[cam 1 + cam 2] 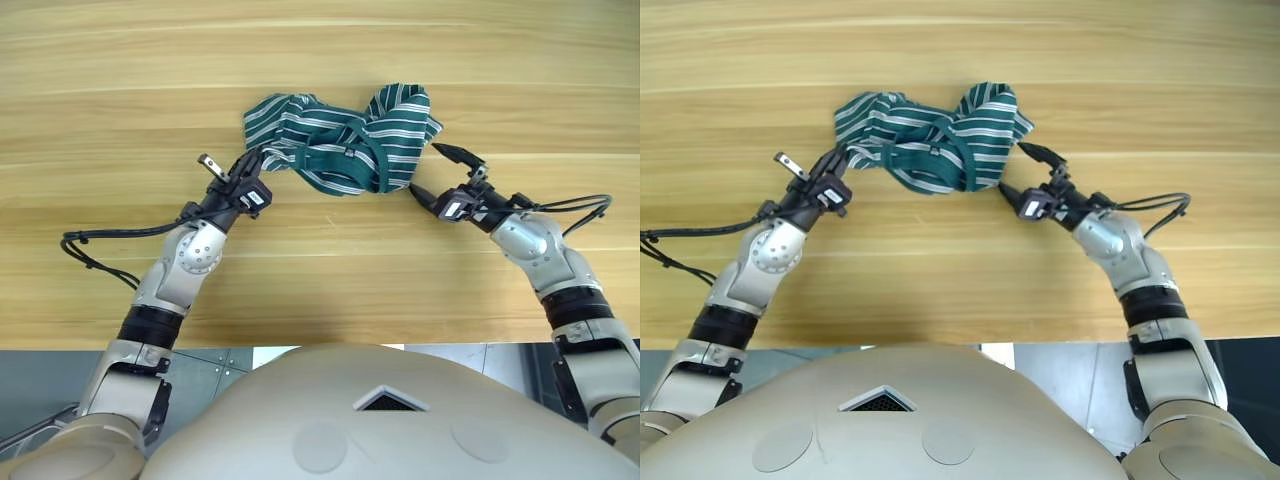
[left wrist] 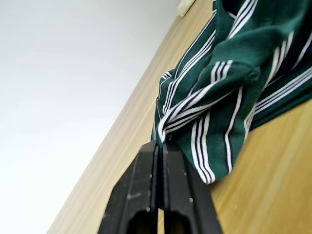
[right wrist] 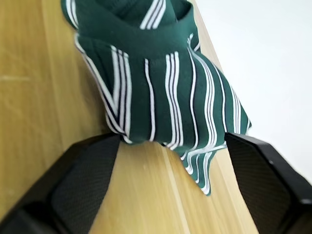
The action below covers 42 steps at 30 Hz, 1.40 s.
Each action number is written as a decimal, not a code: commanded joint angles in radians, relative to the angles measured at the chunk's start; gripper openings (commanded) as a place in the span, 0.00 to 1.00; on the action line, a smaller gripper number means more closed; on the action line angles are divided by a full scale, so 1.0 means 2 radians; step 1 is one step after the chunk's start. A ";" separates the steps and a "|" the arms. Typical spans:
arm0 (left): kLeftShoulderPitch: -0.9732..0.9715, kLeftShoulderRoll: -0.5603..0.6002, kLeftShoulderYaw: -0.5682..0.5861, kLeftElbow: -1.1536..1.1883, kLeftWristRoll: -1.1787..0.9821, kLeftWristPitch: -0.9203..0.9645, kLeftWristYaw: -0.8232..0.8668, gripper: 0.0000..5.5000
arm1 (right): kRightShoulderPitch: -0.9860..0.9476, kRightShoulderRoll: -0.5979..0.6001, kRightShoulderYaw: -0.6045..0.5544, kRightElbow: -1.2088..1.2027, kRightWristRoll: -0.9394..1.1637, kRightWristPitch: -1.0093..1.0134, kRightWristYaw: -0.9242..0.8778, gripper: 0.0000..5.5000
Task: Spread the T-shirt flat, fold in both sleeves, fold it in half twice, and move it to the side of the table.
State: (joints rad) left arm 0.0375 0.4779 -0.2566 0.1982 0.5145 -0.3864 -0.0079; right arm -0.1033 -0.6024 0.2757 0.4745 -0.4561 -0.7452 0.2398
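Observation:
A green T-shirt (image 1: 345, 135) with white stripes lies crumpled in a heap at the middle of the wooden table (image 1: 120, 80). My left gripper (image 1: 254, 160) is at the heap's left end, shut on a striped hem; in the left wrist view the fingers (image 2: 146, 190) press together with the T-shirt (image 2: 229, 87) pinched at their tips. My right gripper (image 1: 432, 171) stands open at the heap's right end, close to the tabletop. In the right wrist view a fold of the T-shirt (image 3: 161, 92) hangs between its spread fingers (image 3: 85, 168), untouched by either.
The table's front edge (image 1: 320, 345) runs just ahead of my elbows, with grey floor below it. Black cables (image 1: 95, 240) loop out from both wrists. Bare wood surrounds the heap on all sides.

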 commanded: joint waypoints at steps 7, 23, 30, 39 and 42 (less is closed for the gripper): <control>-0.013 -0.011 0.003 0.021 0.000 -0.019 0.012 0.00 | 0.011 0.012 0.044 -0.015 -0.019 0.010 0.018 0.72; -0.011 -0.010 0.009 0.062 0.000 -0.025 0.030 0.00 | 0.014 -0.022 0.006 -0.013 -0.012 0.024 -0.022 0.37; -0.016 -0.016 0.001 0.085 0.005 -0.030 0.036 0.00 | 0.009 -0.008 0.013 -0.024 -0.005 0.010 -0.021 0.13; -0.024 -0.022 -0.005 0.099 0.007 -0.035 0.042 0.00 | -0.001 0.006 0.005 -0.029 0.007 -0.007 -0.026 0.01; -0.027 -0.021 -0.005 0.101 0.006 -0.036 0.044 0.00 | -0.006 0.008 0.000 -0.028 0.006 -0.010 -0.034 0.01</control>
State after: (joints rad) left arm -0.0354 0.4393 -0.2484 0.3634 0.5067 -0.4791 0.0927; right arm -0.0903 -0.5923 0.2919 0.4258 -0.4522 -0.7579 0.1818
